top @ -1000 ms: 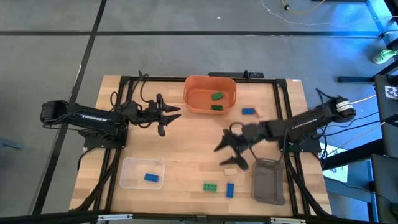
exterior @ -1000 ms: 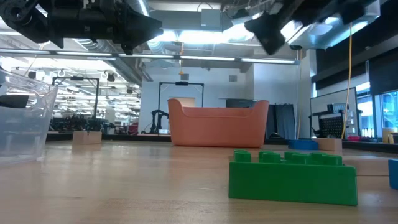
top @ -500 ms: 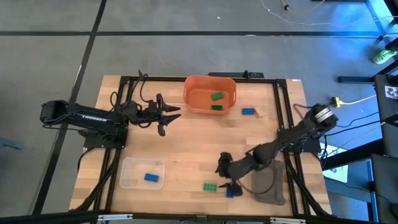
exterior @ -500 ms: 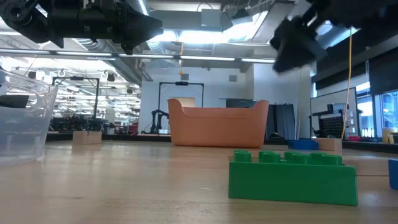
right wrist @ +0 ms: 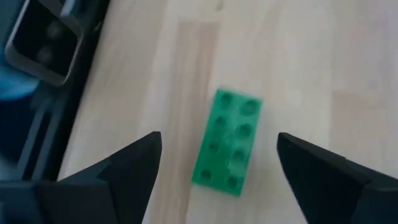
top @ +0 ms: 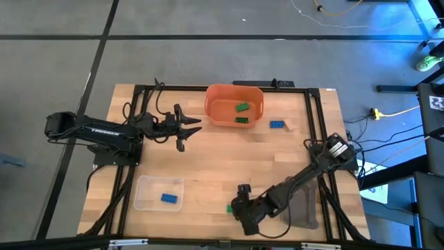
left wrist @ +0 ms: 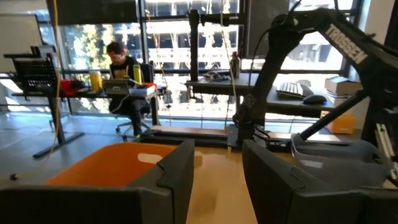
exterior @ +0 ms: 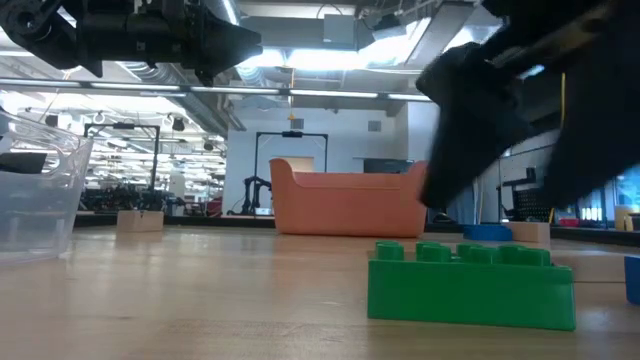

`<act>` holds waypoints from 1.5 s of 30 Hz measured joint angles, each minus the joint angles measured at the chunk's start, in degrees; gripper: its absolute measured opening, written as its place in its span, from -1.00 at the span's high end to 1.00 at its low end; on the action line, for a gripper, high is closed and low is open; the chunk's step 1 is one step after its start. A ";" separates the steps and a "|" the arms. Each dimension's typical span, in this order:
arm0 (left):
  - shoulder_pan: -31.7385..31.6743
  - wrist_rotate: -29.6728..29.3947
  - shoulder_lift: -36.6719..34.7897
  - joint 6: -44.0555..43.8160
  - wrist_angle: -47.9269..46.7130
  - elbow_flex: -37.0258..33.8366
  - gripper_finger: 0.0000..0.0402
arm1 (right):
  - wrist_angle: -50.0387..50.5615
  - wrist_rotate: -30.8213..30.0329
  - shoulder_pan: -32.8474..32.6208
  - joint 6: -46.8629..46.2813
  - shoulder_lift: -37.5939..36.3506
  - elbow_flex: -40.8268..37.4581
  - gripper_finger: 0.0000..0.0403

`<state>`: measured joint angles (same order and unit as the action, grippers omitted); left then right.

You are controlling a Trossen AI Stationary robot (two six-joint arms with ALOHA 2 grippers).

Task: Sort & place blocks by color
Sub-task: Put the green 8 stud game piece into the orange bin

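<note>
The right gripper (right wrist: 217,168) is hovering low over the near edge of the counter (top: 222,156), its jaws spread wide and empty, with a green block (right wrist: 228,141) lying flat on the wood between them, touching neither finger (right wrist: 121,171); in the high view the gripper (top: 244,215) is covering most of that block (top: 229,207). The left gripper (top: 194,125) is waiting above the counter beside the orange bin (top: 211,104), its jaws partly parted and holding nothing. Two green blocks (top: 241,107) are lying inside the orange bin, a blue block (top: 277,124) is resting on the counter just beside it, and another blue block (top: 168,198) is sitting in the clear tray (top: 142,201). The grey tray (top: 305,212) is lying just beside the right arm. White lettering is showing on the left arm, too small to read in the high view; in the left wrist view, the right arm is bearing a partly legible "TROSSEN".
</note>
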<state>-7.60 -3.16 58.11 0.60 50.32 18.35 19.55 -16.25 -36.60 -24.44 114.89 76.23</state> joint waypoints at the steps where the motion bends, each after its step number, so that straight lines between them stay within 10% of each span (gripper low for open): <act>1: 0.00 -0.40 0.00 0.29 0.29 0.02 0.37 | 0.09 -1.00 -0.04 -1.01 0.46 0.55 -0.58; 20: 0.02 -1.05 0.00 1.07 1.24 0.02 0.37 | 0.88 1.11 -0.05 -12.87 6.43 1.17 -0.54; 28: 0.02 -1.05 0.00 1.07 1.23 0.02 0.37 | 4.85 -0.52 0.03 -13.76 6.56 1.20 0.29; 32: 0.02 -1.03 0.00 1.07 1.20 0.02 0.37 | 9.33 -2.32 -0.02 -8.21 5.47 1.20 0.30; 40: 0.15 -0.33 0.00 -0.33 1.11 0.02 0.37 | 17.27 -10.75 3.30 -7.44 -7.71 -10.16 0.30; 45: 0.15 -0.35 -0.02 -0.15 0.68 0.02 0.37 | -5.23 -13.97 6.22 -3.66 -21.72 -26.39 0.30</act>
<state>-7.44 -3.51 58.08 0.45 51.00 18.37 14.32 -30.22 -30.38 -28.10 93.17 49.84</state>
